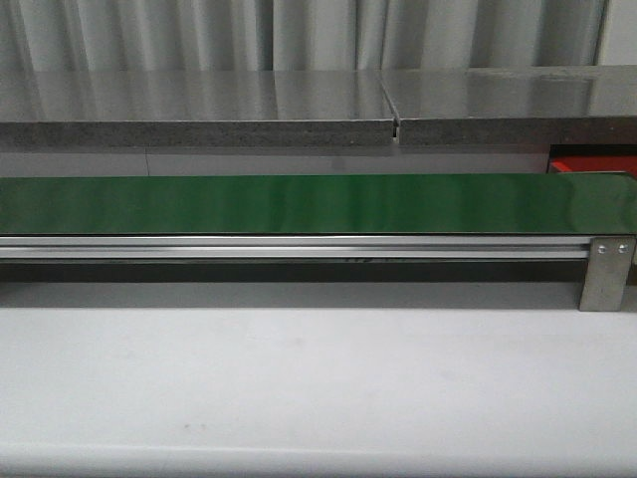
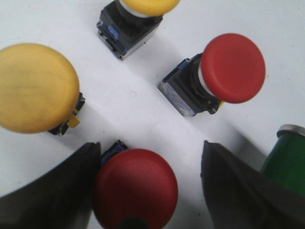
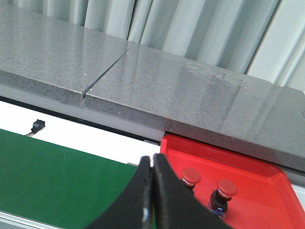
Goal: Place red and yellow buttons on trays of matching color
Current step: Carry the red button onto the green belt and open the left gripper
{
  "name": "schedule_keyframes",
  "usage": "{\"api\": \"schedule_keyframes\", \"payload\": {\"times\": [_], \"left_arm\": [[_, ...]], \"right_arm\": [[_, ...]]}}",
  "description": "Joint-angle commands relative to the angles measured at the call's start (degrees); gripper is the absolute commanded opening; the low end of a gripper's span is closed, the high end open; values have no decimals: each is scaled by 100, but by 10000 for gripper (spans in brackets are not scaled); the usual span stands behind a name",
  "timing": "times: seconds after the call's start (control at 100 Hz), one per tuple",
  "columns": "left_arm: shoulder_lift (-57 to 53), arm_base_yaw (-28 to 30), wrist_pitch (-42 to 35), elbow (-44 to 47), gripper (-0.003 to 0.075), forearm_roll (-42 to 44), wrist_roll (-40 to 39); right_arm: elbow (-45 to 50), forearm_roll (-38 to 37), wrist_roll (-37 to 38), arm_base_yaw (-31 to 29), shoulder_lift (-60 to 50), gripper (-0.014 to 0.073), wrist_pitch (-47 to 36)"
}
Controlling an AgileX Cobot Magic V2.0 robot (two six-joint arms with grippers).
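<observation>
In the left wrist view my left gripper (image 2: 150,147) is open over a white surface. A red button (image 2: 136,187) sits between its fingers, close against one finger (image 2: 57,191) and well apart from the other. Another red button (image 2: 232,67) lies tilted farther off, and two yellow buttons (image 2: 35,87) (image 2: 147,5) are nearby. In the right wrist view my right gripper (image 3: 153,158) is shut with nothing in it, above the end of the green belt (image 3: 57,176). Beside it is the red tray (image 3: 259,167), holding two red buttons (image 3: 191,177) (image 3: 227,188). No yellow tray is in view.
One rounded end of the green belt, with its metal edge (image 2: 286,160), is beside my left gripper. The front view shows the long green belt (image 1: 318,204) on an aluminium rail (image 1: 299,246), a sliver of the red tray (image 1: 589,162) behind its right end, and a grey stone ledge (image 1: 199,110) beyond.
</observation>
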Motion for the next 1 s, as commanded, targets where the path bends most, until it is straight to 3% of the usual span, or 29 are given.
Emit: {"api": "schedule_keyframes", "payload": {"times": [0.0, 0.18, 0.28, 0.77, 0.99], "left_arm": [[-347, 28, -188, -165, 305, -107, -63], [-382, 28, -103, -165, 67, -96, -63], [-488, 28, 27, -165, -21, -96, -26], [-2184, -19, 786, -165, -20, -114, 183], [-2435, -520, 897, -133, -20, -202, 429]], "right_arm": [[-156, 95, -61, 2, -12, -68, -69], [-156, 95, -61, 2, -12, -68, -69], [-156, 95, -61, 2, -12, -68, -69], [-156, 95, -61, 2, -12, -68, -69], [-156, 95, -61, 2, -12, -68, -69]]}}
